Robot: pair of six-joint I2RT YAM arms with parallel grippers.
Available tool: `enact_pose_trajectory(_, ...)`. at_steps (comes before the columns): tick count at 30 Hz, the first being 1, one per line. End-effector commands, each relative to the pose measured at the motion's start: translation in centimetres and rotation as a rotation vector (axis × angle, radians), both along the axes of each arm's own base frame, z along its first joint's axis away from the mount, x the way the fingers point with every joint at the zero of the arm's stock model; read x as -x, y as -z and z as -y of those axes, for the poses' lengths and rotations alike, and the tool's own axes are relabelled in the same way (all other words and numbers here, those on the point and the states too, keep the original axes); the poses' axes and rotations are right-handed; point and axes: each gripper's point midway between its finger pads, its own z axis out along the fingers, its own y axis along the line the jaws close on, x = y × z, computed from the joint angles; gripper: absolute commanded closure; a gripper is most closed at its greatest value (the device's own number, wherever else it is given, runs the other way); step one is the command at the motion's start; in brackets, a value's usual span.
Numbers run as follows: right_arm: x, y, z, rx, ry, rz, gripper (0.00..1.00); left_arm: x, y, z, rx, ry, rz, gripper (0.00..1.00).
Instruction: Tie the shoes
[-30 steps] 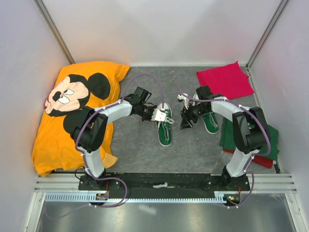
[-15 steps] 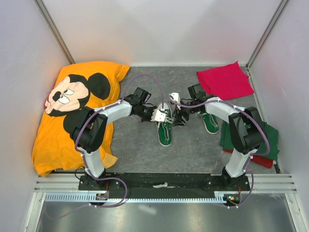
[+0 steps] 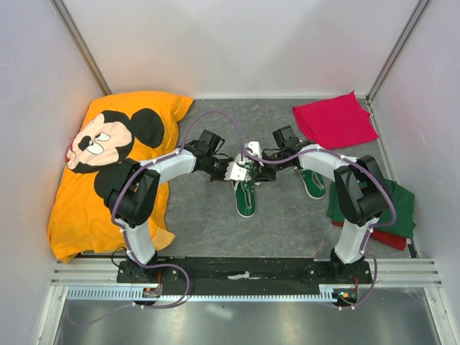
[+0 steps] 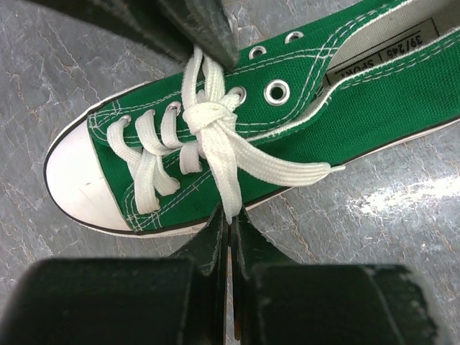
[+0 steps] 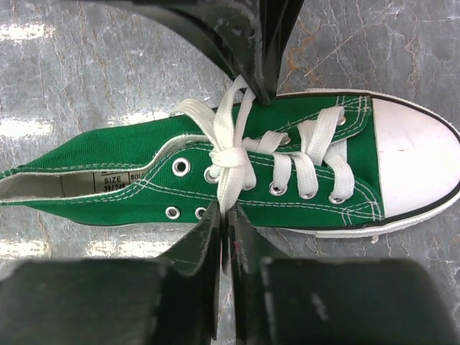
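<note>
A grey mottled table point(image 3: 208, 215) between white walls. Both arms bend inward. The left gripper point(image 4: 231, 219) is pinched tight on one loop of the white lace point(image 4: 219, 162). From the opposite side, the right gripper point(image 5: 223, 215) is clamped on the other loop. Between them lies a green shoe point(image 4: 374, 93) with a bow over its tongue. The second shoe point(image 3: 313, 183) lies to its right.

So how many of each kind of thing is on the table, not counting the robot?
Shoes: 2
Shirt: 1
Cloths: 3, one red, one green, one more red peeking out under the green
Total: 6
</note>
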Motion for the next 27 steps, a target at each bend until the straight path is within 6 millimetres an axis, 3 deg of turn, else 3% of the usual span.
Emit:
enact_pose_trajectory(1, 0.4, -1.3, -0.2, -0.026, -0.056, 0.053, 0.92, -0.6, -1.6, -0.4, 0.025, -0.035, 0.022, 0.98)
enact_pose_trajectory(2, 0.6, -1.2, 0.0, -0.017, -0.057, 0.047, 1.00, -0.6, -1.7, -0.5, 0.026, -0.042, 0.021, 0.98)
enact_pose_trajectory(17, 1.0, -0.4, 1.4, 0.047, -0.017, 0.021, 1.00, -0.6, -1.5, -2.1, 0.019, -0.058, 0.028, 0.98)
enact_pose_trajectory(25, 0.3, -1.2, 0.5, 0.021, -0.015, 0.011, 1.00, -0.4, -2.1, -1.1, 0.054, -0.049, 0.006, 0.99)
enact_pose_trajectory(27, 0.2, -1.5, 0.4, 0.013, -0.006, 0.001, 0.81, -0.6, -2.7, -0.8, 0.071, -0.054, 0.003, 0.91)
